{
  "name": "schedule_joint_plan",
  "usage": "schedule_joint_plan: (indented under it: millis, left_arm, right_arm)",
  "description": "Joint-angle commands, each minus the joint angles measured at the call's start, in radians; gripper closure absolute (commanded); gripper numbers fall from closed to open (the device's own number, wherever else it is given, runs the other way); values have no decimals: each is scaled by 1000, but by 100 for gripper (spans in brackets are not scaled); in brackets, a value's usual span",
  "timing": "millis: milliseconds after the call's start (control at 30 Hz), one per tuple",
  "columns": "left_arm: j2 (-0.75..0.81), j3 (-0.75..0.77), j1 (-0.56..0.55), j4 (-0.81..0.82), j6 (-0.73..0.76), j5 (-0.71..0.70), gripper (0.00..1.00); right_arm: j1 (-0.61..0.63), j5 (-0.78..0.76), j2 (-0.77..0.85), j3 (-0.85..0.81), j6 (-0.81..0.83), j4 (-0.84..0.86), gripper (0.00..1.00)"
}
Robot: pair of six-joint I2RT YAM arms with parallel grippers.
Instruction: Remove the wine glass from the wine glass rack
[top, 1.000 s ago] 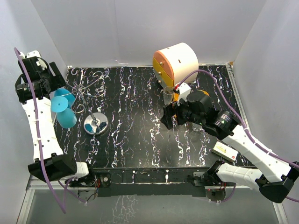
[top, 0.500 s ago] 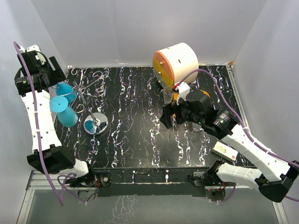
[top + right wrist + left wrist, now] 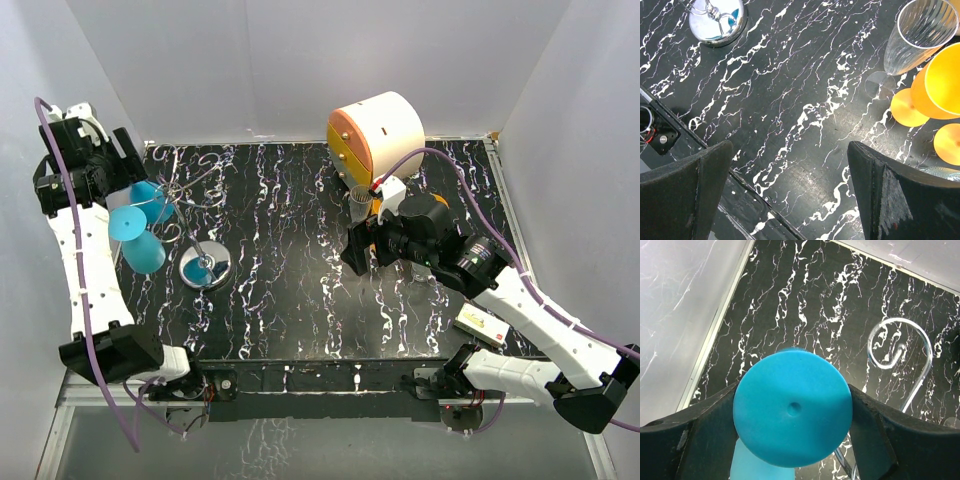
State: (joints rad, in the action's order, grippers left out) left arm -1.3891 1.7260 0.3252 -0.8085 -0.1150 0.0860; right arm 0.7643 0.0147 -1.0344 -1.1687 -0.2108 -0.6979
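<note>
The chrome wire rack [image 3: 206, 266] stands at the left on its shiny disc base, with a curled arm in the left wrist view [image 3: 900, 345]. Two blue wine glasses hang at its left side: an upper one [image 3: 152, 196] and a lower one [image 3: 143, 250]. My left gripper [image 3: 135, 185] is closed on the upper glass. In the left wrist view its round blue foot [image 3: 792, 412] fills the gap between my fingers [image 3: 710, 435]. My right gripper [image 3: 355, 250] is open and empty above the middle of the table [image 3: 790, 165].
A round white-and-orange drawer cabinet [image 3: 375, 130] stands at the back. A clear flute [image 3: 920, 35] and orange glasses [image 3: 940, 80] stand by my right gripper. A small white box [image 3: 480, 322] lies at the right. The left wall is close behind the left arm.
My left gripper has barely moved; its fingers were already around the upper blue glass. The right arm has barely moved.
</note>
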Motion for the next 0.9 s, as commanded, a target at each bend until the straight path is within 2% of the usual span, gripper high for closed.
schedule_joint_plan:
  millis: [0, 467, 700, 867]
  left_arm:
    - [95, -26, 5, 7, 9, 13, 39]
    - [156, -89, 5, -4, 14, -5, 39]
    - [122, -31, 5, -20, 2, 7, 36]
    - [135, -23, 5, -50, -19, -104, 35]
  right_arm:
    - [4, 12, 16, -43, 1, 64, 2]
    - [4, 38, 35, -36, -7, 68, 2]
    - [5, 37, 29, -33, -8, 73, 2]
    - [5, 38, 21, -36, -7, 78, 2]
